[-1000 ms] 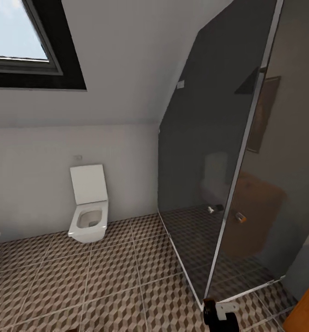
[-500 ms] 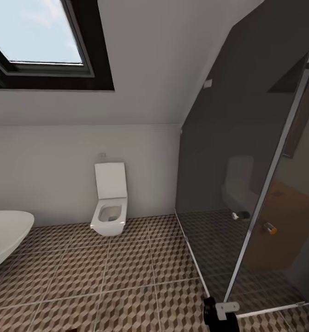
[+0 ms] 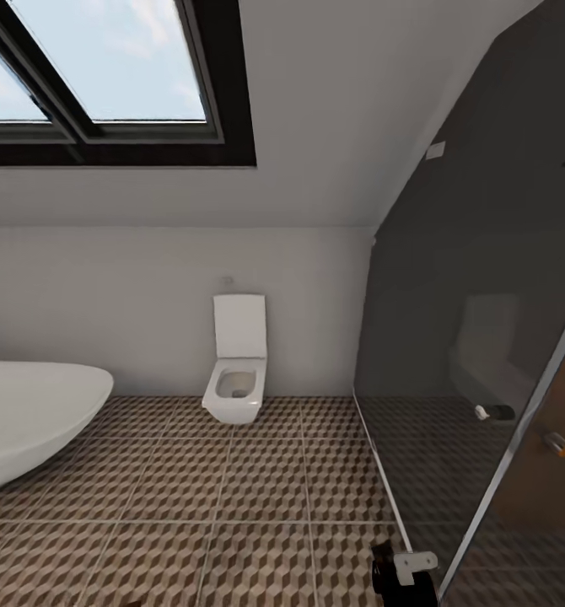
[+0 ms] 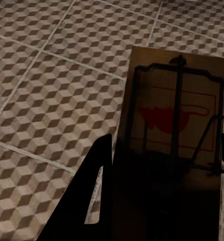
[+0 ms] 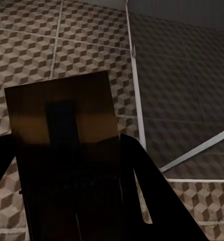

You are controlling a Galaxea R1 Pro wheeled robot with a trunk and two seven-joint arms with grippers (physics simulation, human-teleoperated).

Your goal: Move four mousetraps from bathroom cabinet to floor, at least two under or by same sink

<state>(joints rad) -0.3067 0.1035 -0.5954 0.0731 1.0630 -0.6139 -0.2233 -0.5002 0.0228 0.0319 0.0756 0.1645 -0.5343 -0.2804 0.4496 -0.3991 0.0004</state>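
mousetrap point(image 4: 175, 130) btwn left gripper point(image 4: 162, 196) fingers point(image 4: 94, 196)

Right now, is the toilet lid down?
No. In the head view the toilet has its lid raised against the wall and the bowl open.

bathroom floor point(image 3: 257, 480): matt tile | toilet point(image 3: 236, 371): glossy white | shower screen point(image 3: 468, 337): smooth glass

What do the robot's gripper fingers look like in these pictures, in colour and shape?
In both wrist views the fingers are flat, matt black blades with angled edges. The left fingers taper toward the tip, with a narrow slot cut through, the floor showing behind it. The right fingers look the same, also with a narrow see-through slot. In the head view a black arm part carries a small white bracket. No cables or markings are visible.
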